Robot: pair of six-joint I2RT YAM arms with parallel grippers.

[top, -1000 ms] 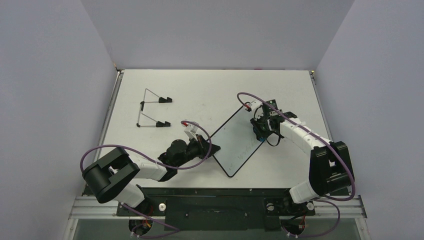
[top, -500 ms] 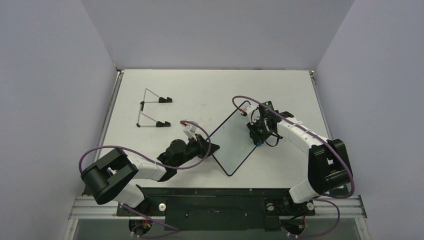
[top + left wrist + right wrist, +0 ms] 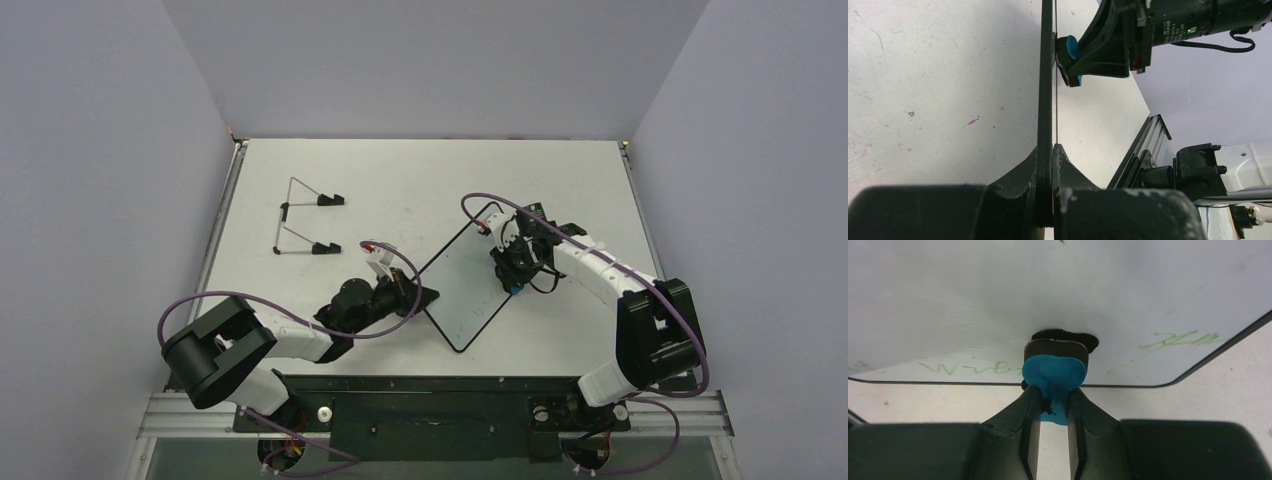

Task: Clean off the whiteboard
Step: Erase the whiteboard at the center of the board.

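The whiteboard (image 3: 462, 292) is held up at an angle over the table, white with a narrow black rim. My left gripper (image 3: 425, 296) is shut on its left edge; in the left wrist view the board (image 3: 1046, 75) runs edge-on between the closed jaws (image 3: 1053, 150). My right gripper (image 3: 512, 280) is shut on a small blue-and-black eraser (image 3: 1054, 369), its black pad pressed against the board's face (image 3: 1048, 290) near the right edge. Faint green handwriting (image 3: 968, 368) runs along the rim on both sides of the eraser. The eraser (image 3: 1070, 47) also shows in the left wrist view.
A thin wire stand with black feet (image 3: 305, 222) lies at the table's back left. The metal rail (image 3: 430, 412) with both arm bases runs along the near edge. Grey walls close in the table on three sides.
My right gripper has slid the eraser a little along the board's right edge, toward its near corner. The left gripper and the board have stayed in place.
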